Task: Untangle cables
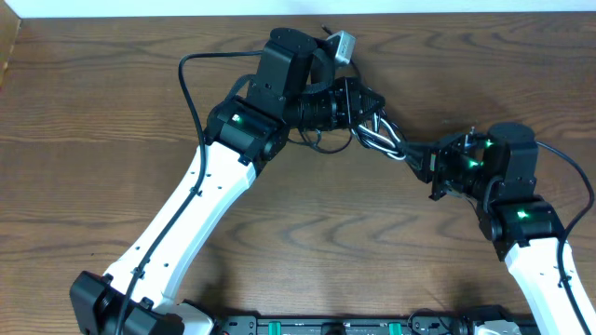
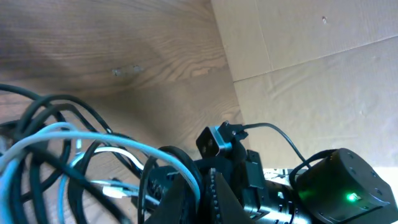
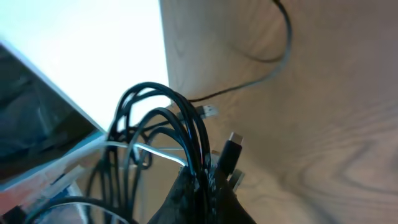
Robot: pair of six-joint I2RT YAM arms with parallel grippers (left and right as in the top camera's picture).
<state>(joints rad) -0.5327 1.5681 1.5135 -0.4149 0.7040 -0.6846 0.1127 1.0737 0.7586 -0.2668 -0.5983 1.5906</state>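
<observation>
The cables (image 1: 385, 138) hang as a small bundle of black and white loops, stretched between my two grippers above the wooden table. From the upper left, my left gripper (image 1: 375, 110) is shut on the bundle. In the left wrist view its fingers (image 2: 217, 196) pinch a white cable (image 2: 62, 134) among black loops (image 2: 37, 109). From the right, my right gripper (image 1: 421, 156) is shut on the other end. There its fingers (image 3: 186, 199) clamp several black strands (image 3: 180, 112). A white strand (image 3: 155, 151) crosses behind, and a black plug (image 3: 231, 149) sticks up beside them.
The table's far edge (image 1: 447, 13) runs just behind the left gripper, with a pale wall (image 2: 311, 74) beyond it. The right arm's body (image 2: 345, 180) sits close to the left gripper. A thick black arm wire (image 1: 191, 93) loops beside the left arm.
</observation>
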